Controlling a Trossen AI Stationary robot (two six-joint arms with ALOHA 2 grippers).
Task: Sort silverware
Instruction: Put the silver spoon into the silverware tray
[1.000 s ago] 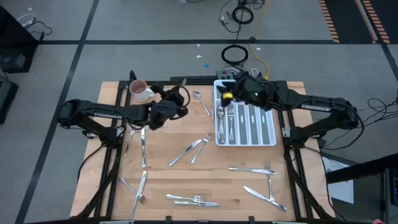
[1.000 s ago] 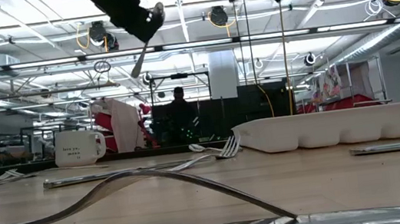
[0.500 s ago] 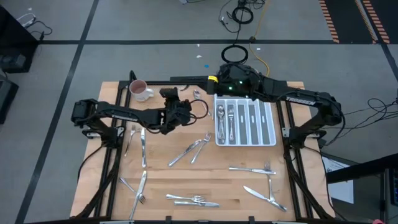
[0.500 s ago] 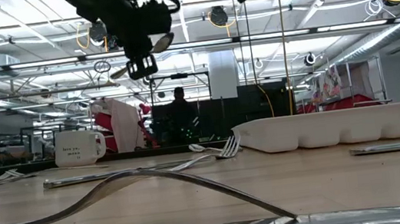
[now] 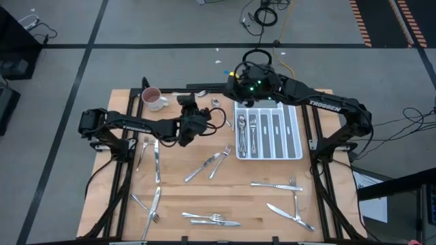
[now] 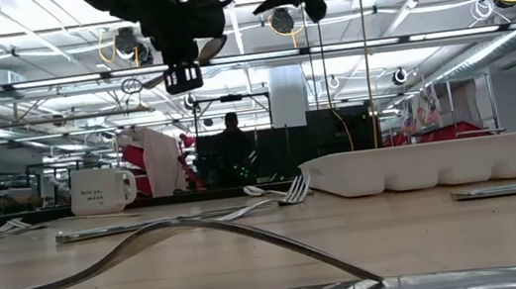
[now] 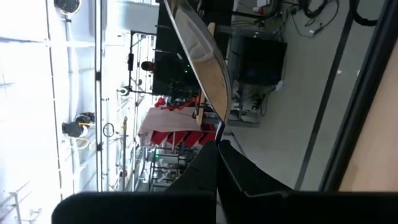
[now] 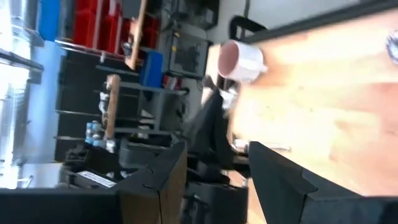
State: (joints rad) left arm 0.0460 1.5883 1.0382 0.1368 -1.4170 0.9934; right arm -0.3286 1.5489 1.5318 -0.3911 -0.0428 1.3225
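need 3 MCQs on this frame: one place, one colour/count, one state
1. Where is the tray on the table?
A. far right part
B. near left corner
C. centre

2. What colour is the mug's inside?
A. blue
B. pink
C. black

3. What is the left gripper doing?
A. open and empty
B. shut on a spoon
C. resting on the mug

Key: 1 A, the high view shows it by the right arm's side. 2 B, pink shows from above. 3 B, the left wrist view shows fingers closed on the spoon's handle.
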